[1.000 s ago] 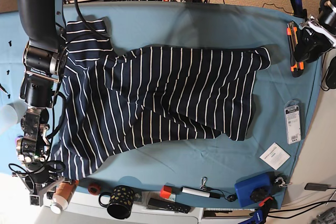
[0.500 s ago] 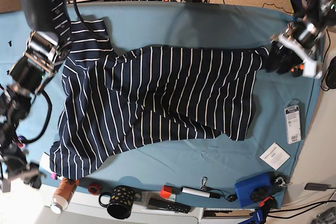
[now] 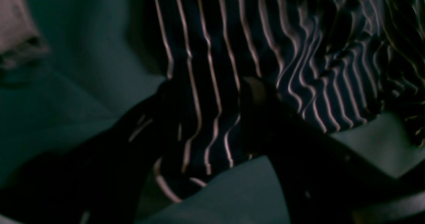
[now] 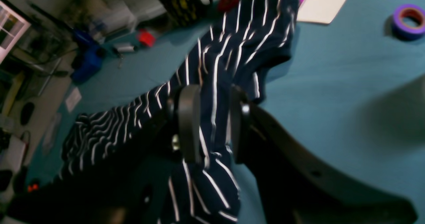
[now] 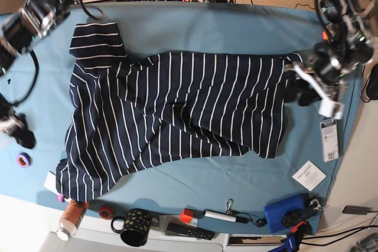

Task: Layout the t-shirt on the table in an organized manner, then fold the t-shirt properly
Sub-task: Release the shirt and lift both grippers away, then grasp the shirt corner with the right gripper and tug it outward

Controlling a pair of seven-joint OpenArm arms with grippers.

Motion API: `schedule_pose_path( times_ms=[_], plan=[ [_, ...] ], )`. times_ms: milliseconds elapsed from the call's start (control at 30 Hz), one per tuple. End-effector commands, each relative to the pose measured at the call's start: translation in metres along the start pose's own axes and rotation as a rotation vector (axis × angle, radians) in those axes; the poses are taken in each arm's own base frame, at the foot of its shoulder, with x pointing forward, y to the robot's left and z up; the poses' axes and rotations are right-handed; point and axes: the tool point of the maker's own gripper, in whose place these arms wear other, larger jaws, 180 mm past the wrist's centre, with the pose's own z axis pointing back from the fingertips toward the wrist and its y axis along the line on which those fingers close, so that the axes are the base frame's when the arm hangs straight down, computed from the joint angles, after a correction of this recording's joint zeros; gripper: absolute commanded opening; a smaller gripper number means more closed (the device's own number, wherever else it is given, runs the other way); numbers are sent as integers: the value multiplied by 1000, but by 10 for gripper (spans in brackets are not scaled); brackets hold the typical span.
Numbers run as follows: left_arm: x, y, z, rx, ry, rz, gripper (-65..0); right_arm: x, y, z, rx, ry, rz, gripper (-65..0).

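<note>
Striped t-shirt (image 5: 177, 116), long axis left-right across table (image 5: 207, 25)

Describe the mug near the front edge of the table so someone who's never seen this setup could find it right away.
Start from the t-shirt spread across the teal table. Follow its lower left corner down to the white edge, where small items sit in a row. The mug stands between a red ring and a black remote; it alone is black with gold dots and a handle.
</note>
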Motion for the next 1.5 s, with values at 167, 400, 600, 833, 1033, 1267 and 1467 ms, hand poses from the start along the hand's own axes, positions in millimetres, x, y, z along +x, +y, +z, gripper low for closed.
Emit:
schedule_pose_path(
  times_ms=[167, 400, 600, 833, 1033, 1267, 1467],
  plan=[
    [-6, 40, 53, 135, -53, 64, -375, -17, -22, 46, -37, -41, -32, -490],
    [-35, 86, 115, 315, -21, 143, -375, -91, -42, 73, -110, 152, -73, -490],
    [-34, 97, 143, 356, -59, 145, -376, -139, -46, 94, -132, 257, -126, -490],
    [-33, 94, 141, 340, -65, 149, -376, -166, -21, 95, -17, 288, -199, -488],
    [-33, 94, 141, 340, -63, 149, -376, -179, 3, 78, 88, 323, -222, -488],
    [-32, 94, 141, 337, -66, 150, -375, -218, 34, 52, 184, 485, -200, -488],
    [-33, 94, 141, 337, -66, 150, -375, -270, 45, 40, 161, 657, -149, -488]
  ],
)
